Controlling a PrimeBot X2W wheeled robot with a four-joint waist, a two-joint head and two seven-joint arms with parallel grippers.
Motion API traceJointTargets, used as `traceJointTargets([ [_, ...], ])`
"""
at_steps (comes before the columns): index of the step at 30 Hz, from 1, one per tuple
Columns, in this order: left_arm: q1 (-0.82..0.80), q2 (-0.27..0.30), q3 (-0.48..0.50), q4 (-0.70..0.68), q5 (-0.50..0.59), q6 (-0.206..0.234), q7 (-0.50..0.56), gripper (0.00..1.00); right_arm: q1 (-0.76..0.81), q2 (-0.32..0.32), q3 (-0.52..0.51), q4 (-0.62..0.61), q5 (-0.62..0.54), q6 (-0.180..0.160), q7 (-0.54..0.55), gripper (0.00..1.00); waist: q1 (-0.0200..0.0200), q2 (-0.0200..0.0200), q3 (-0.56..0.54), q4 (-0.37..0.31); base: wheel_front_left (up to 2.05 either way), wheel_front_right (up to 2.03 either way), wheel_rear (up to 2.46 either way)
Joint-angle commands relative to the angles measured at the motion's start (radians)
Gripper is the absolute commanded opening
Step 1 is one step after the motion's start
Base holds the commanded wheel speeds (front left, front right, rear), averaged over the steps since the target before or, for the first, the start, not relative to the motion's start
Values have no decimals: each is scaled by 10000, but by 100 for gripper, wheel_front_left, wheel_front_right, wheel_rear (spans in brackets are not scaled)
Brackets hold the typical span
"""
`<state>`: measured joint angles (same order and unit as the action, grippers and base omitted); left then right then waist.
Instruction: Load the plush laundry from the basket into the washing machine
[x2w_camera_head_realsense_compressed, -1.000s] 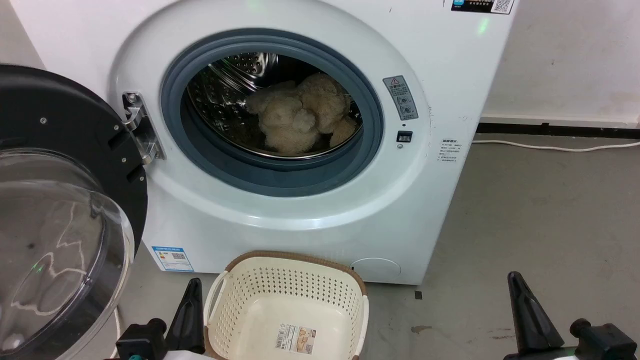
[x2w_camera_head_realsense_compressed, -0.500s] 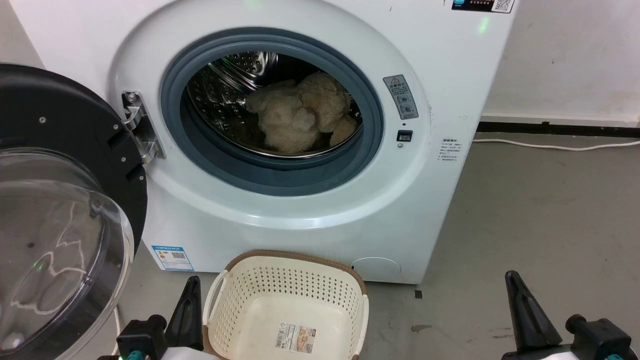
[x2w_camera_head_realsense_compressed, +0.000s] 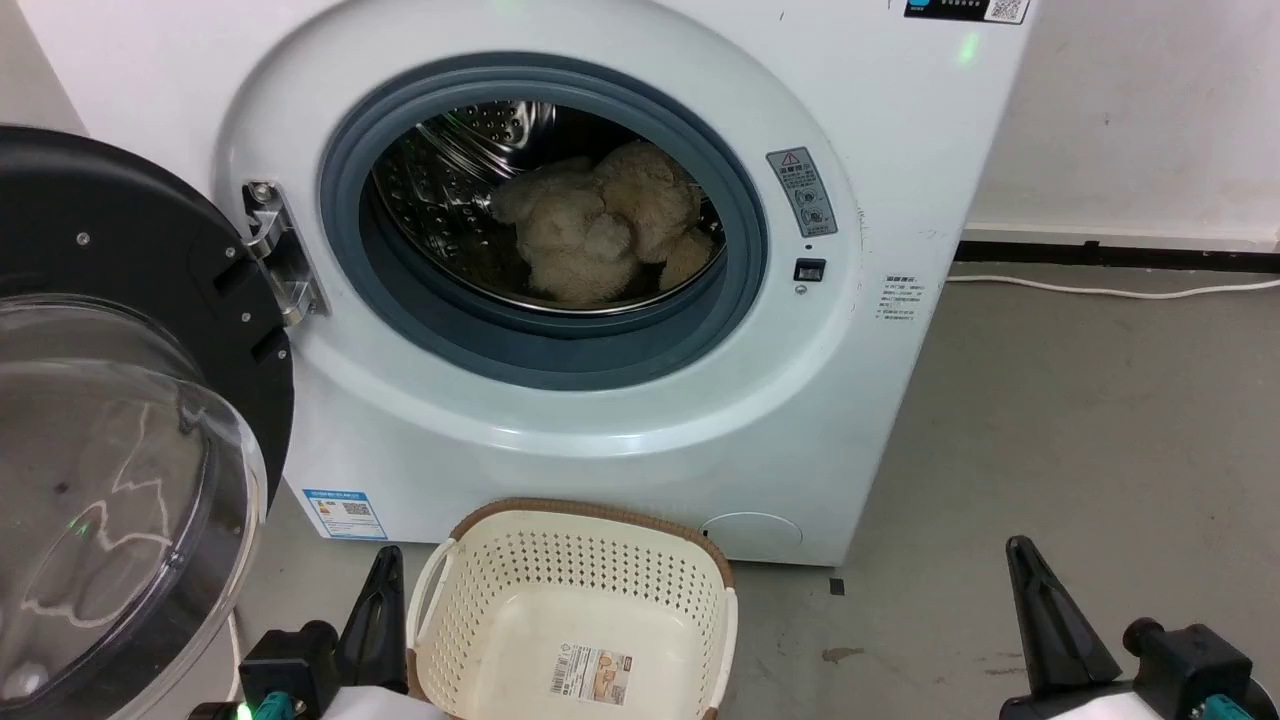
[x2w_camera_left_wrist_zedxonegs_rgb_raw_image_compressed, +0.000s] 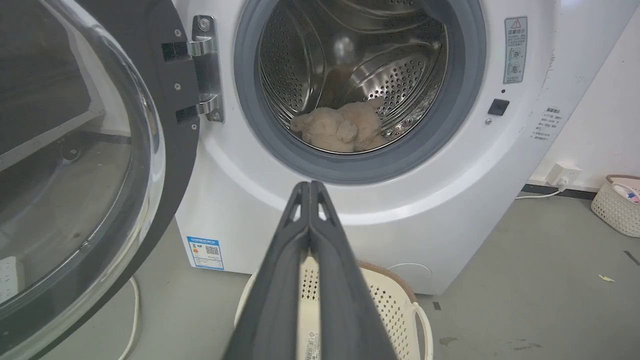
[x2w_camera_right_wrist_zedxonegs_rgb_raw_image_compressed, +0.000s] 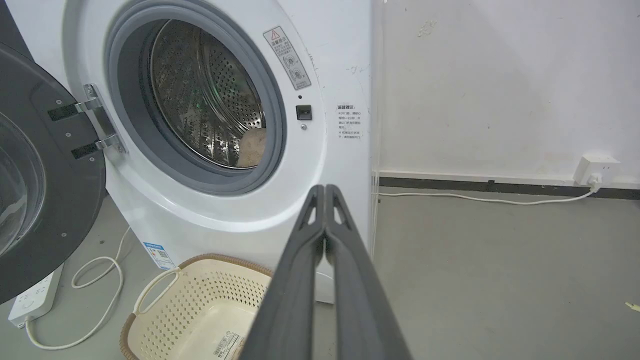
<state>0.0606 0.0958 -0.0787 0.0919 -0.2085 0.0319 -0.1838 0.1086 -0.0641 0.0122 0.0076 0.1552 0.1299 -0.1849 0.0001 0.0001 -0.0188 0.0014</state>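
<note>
The beige plush laundry (x2w_camera_head_realsense_compressed: 600, 232) (x2w_camera_left_wrist_zedxonegs_rgb_raw_image_compressed: 340, 128) lies inside the steel drum of the white washing machine (x2w_camera_head_realsense_compressed: 560, 420), behind the grey ring; a bit of it shows in the right wrist view (x2w_camera_right_wrist_zedxonegs_rgb_raw_image_compressed: 251, 147). The door (x2w_camera_head_realsense_compressed: 120, 420) hangs wide open at the left. The cream basket (x2w_camera_head_realsense_compressed: 573, 610) (x2w_camera_right_wrist_zedxonegs_rgb_raw_image_compressed: 195, 310) stands on the floor before the washer, holding nothing but its label sticker. My left gripper (x2w_camera_head_realsense_compressed: 385, 575) (x2w_camera_left_wrist_zedxonegs_rgb_raw_image_compressed: 310, 186) is shut beside the basket's left handle. My right gripper (x2w_camera_head_realsense_compressed: 1025, 570) (x2w_camera_right_wrist_zedxonegs_rgb_raw_image_compressed: 325, 189) is shut over the floor at lower right. Both hold nothing.
A white cable (x2w_camera_head_realsense_compressed: 1110, 292) runs along the grey floor by the wall to a socket (x2w_camera_right_wrist_zedxonegs_rgb_raw_image_compressed: 595, 169). A power strip (x2w_camera_right_wrist_zedxonegs_rgb_raw_image_compressed: 35, 295) with looped cord lies under the open door. Another small basket (x2w_camera_left_wrist_zedxonegs_rgb_raw_image_compressed: 617, 205) stands far right in the left wrist view.
Both grippers have slipped slightly lower and leftward in the head view; the bear, basket and door stay put.
</note>
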Motion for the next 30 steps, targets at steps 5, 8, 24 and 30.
traceJointTargets([
  [5,-146,-60,81,-105,206,-42,130,0,-212,42,-18,-20,-181,3,125,0,0,-1,10,-1,0,0,0],
  [8,-163,-74,106,-134,274,-52,191,0,-243,45,-22,-22,-230,3,186,0,0,-1,16,-1,0,0,0],
  [24,-251,-150,241,-290,632,-105,517,0,-410,64,-42,-32,-492,4,516,0,0,-1,50,-4,0,0,0],
  [30,-283,-178,291,-348,766,-125,639,0,-472,71,-49,-36,-590,4,639,0,0,-1,63,-5,0,0,0],
])
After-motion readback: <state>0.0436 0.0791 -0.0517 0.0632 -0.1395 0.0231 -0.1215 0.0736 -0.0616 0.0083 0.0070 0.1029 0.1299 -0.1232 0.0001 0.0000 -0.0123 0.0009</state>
